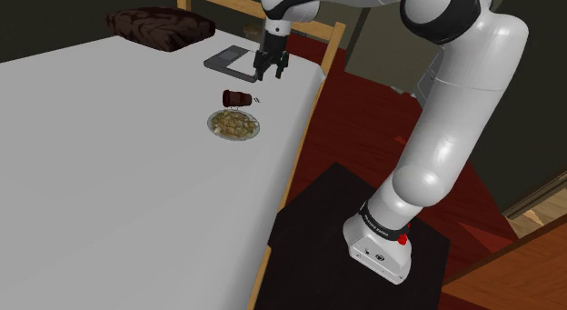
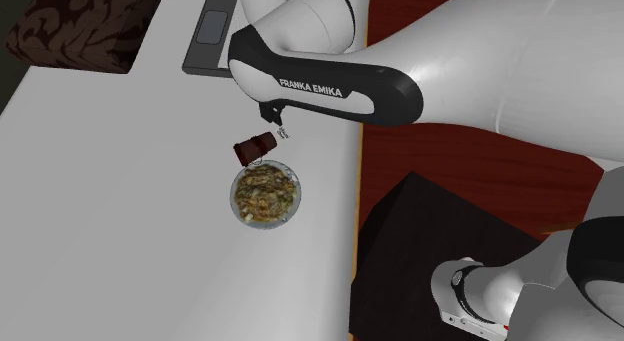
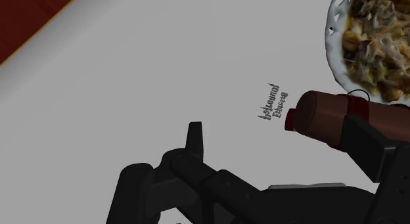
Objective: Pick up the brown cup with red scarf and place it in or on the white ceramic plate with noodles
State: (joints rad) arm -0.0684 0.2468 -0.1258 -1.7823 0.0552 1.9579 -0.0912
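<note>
A pale grey table (image 2: 120,239) takes up the second exterior view's left and middle, and its long edge runs down just right of centre. Near that edge sits a white plate (image 2: 237,197) heaped with noodles (image 2: 266,194). A brown cup (image 2: 255,147) lies on its side just beside the plate's far rim; whether the two touch cannot be told. A small lettered tag (image 2: 283,134) lies by the cup. The white arm (image 2: 330,89) with a black band reading FRANKA EMIKA crosses above them. Towards the table's far edge lie a flat dark grey device (image 2: 210,29) and a dark patterned cushion (image 2: 85,24). Past the long edge are red-brown floor (image 2: 450,159) and the black stand (image 2: 410,249).
</note>
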